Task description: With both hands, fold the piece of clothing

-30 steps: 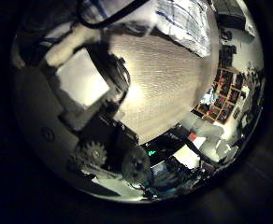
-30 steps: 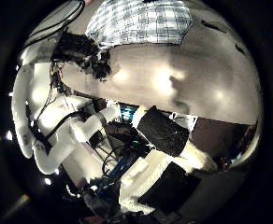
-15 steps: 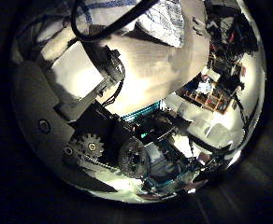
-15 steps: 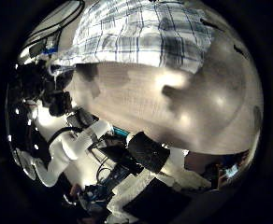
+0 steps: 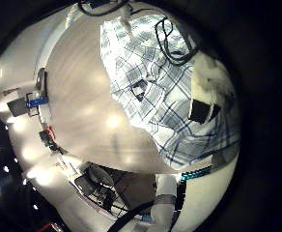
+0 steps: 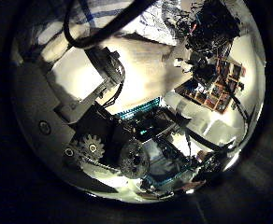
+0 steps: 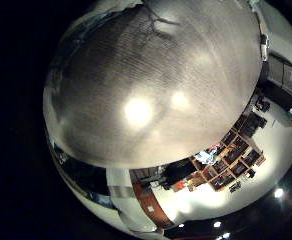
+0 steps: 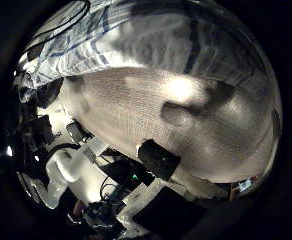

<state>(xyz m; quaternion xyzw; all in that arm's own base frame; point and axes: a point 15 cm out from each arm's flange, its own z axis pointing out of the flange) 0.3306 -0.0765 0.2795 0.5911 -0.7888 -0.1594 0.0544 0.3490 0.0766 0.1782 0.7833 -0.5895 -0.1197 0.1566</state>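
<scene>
The checked shirt [image 5: 155,87] is rumpled and partly lifted in the left little finger side palm view. My left hand's fingers [image 5: 205,110] reach in over the shirt's edge, closed, with cloth between them. In the left thumb side palm view the left hand [image 6: 80,84] fills the middle, with a strip of the shirt [image 6: 113,13] behind it. In the right thumb side palm view the shirt [image 8: 156,40] lies close, its edge on the table [image 8: 176,115]. One finger of my right hand [image 8: 158,160] shows, off the cloth.
The right little finger side palm view shows mostly bare table [image 7: 146,90], with shelves [image 7: 221,160] beyond its edge. The other arm [image 8: 66,165] stands past the table edge in the right thumb side palm view. Shelves [image 6: 216,89] also show in the left thumb side palm view.
The right palm has come much closer to the shirt, which now fills more of its view. The left thumb side view has swung, showing less table and more of the room.
</scene>
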